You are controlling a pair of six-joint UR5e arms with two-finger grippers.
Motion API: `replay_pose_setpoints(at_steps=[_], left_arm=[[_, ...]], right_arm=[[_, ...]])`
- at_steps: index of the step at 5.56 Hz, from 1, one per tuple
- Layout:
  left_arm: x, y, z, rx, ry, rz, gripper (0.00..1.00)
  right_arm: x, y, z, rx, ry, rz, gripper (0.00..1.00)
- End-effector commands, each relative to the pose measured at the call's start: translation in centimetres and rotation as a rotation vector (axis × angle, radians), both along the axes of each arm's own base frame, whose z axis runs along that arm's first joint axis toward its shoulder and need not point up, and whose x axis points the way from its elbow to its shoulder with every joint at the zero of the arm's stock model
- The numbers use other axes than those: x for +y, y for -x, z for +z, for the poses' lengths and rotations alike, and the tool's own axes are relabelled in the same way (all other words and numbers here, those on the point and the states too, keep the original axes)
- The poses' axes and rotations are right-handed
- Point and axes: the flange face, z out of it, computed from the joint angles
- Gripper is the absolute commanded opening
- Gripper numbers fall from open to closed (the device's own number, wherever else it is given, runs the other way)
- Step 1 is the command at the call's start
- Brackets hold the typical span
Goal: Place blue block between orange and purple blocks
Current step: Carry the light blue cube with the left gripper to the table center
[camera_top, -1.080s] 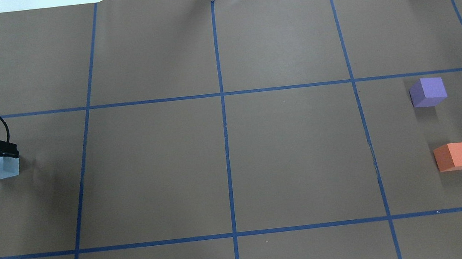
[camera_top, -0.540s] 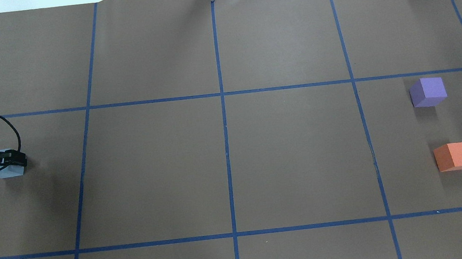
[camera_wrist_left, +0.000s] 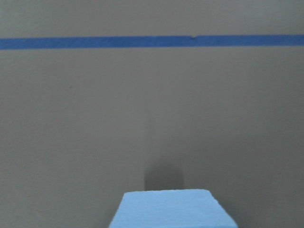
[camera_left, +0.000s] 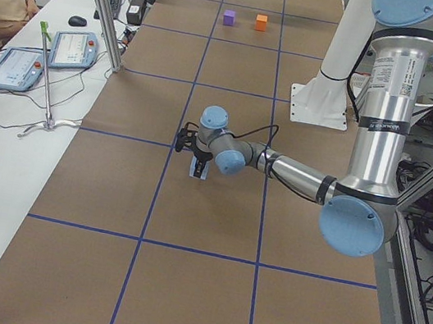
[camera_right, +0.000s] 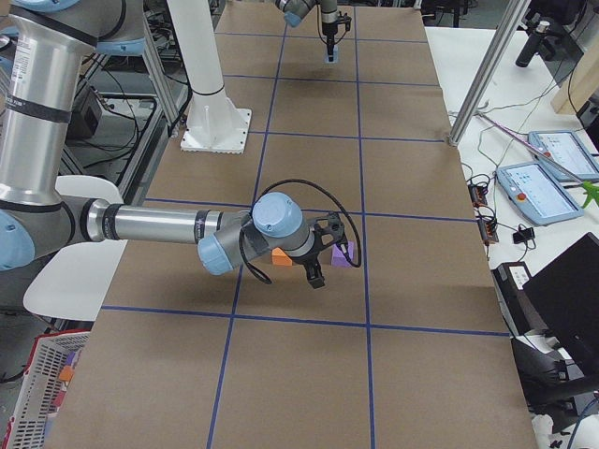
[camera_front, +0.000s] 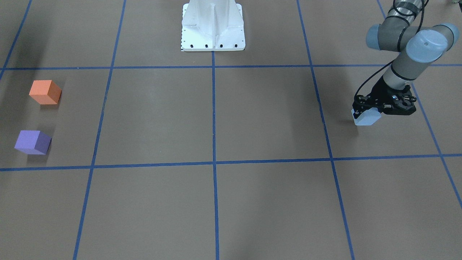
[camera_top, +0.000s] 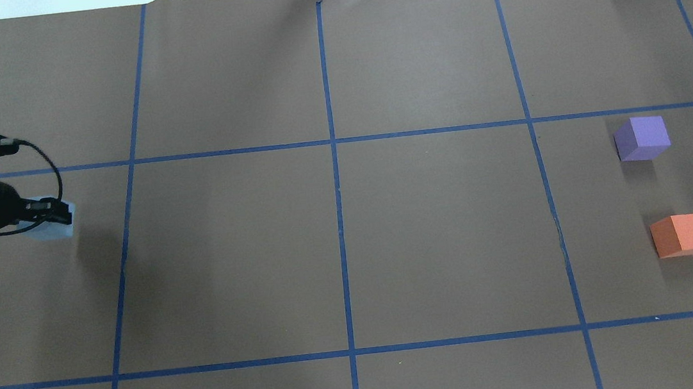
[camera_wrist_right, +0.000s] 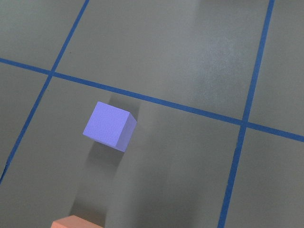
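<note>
The pale blue block is held in my left gripper, which is shut on it a little above the table at my far left. It also shows in the overhead view under the gripper, and at the bottom of the left wrist view. The purple block and the orange block sit apart on the far right, with a gap between them. My right gripper shows only in the exterior right view, hovering near those two blocks; I cannot tell whether it is open or shut.
The white robot base stands at the middle of the near edge. Blue tape lines divide the brown table into squares. A side bench with tablets and a seated person lies beyond the table's far edge.
My left gripper has moved right and away from the robot's edge, carrying the blue block along with it. The purple and orange blocks have not moved.
</note>
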Motion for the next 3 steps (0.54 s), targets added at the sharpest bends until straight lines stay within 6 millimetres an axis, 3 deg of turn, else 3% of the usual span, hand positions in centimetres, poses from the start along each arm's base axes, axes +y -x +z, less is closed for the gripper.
replay_pose_setpoints(at_steps=[1, 2, 3], left_arm=[[-4.3, -9.7, -15.3, -0.03, 0.039, 0.061, 0.0], [-5.4, -17.3, -21.7, 0.001, 0.103, 0.046, 0.0], [-4.9, -25.5, -27.5, -0.003, 0.125, 0.035, 0.0]], right_arm=[[0.0, 0.0, 0.0, -0.001, 0.0, 0.0, 1.0], [-0.1, 0.0, 0.0, -0.001, 0.002, 0.0, 1.0], [-0.1, 0.0, 0.0, -0.003, 0.002, 0.0, 1.0]])
